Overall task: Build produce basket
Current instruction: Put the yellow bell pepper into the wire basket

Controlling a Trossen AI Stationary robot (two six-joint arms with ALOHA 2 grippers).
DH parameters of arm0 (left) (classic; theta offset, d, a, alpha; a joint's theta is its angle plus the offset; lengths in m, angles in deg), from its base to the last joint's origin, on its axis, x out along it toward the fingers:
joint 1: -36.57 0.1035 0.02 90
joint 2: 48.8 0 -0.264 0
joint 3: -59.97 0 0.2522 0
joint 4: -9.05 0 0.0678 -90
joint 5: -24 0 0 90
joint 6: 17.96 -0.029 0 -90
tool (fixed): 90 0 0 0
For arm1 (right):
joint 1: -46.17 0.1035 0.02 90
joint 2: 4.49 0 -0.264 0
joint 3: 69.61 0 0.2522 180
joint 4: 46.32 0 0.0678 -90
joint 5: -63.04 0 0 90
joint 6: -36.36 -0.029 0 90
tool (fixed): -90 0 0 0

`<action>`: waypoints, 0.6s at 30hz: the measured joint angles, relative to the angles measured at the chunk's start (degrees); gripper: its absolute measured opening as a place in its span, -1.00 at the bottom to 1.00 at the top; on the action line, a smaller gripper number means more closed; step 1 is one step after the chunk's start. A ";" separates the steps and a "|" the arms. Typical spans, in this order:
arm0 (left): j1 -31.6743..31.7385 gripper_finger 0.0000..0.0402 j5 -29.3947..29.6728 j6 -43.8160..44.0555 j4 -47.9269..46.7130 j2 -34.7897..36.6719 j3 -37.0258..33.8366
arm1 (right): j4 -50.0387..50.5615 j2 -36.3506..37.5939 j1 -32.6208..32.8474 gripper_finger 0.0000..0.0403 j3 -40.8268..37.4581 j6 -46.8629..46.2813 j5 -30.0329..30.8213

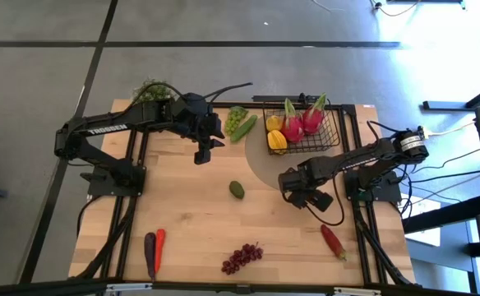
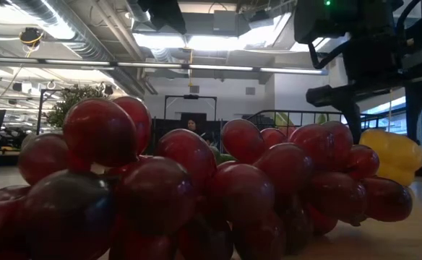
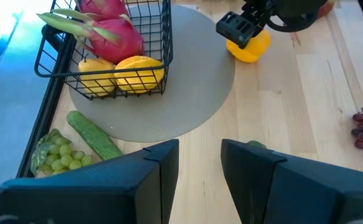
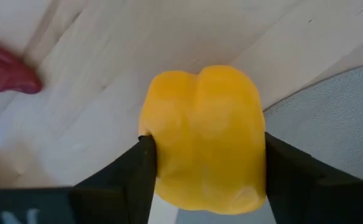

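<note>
The black wire basket (image 1: 306,136) stands on a grey round mat (image 1: 265,168) at the far right and holds two pink dragon fruits (image 1: 303,122) and yellow fruit (image 1: 277,140). My right gripper (image 1: 303,196) is near the mat's right edge, closing on the yellow pepper (image 4: 200,137), which also shows in the left wrist view (image 3: 248,48). My left gripper (image 1: 204,154) hangs open and empty over the table's far middle. The avocado (image 1: 237,190), purple grapes (image 1: 242,257), red chili (image 1: 333,241), carrot (image 1: 159,242) and eggplant (image 1: 150,255) lie on the wood. My right gripper has the yellow pepper between its two fingers, one finger (image 4: 135,171) on each of two opposite sides (image 4: 153,146). The fingers come from above, almost straight down. I cannot tell whether the pepper rests on the table or is just clear of it.
Green grapes (image 3: 57,155) and a cucumber (image 3: 94,134) lie left of the basket, by the mat's far edge. A bushy green plant (image 1: 150,90) stands at the far left corner. The purple grapes (image 2: 196,188) fill most of the low view.
</note>
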 joint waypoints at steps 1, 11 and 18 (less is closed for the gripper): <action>0.00 -0.46 0.01 0.00 0.01 0.00 0.00 | -0.02 0.00 0.04 0.10 0.00 -0.25 0.00; 0.00 -0.46 0.00 0.00 0.01 0.00 0.00 | 0.64 -0.30 0.08 0.09 1.11 -2.89 0.04; -0.01 -0.46 0.00 0.00 0.02 0.00 -0.02 | 1.22 -0.35 0.05 0.09 2.21 -5.03 0.68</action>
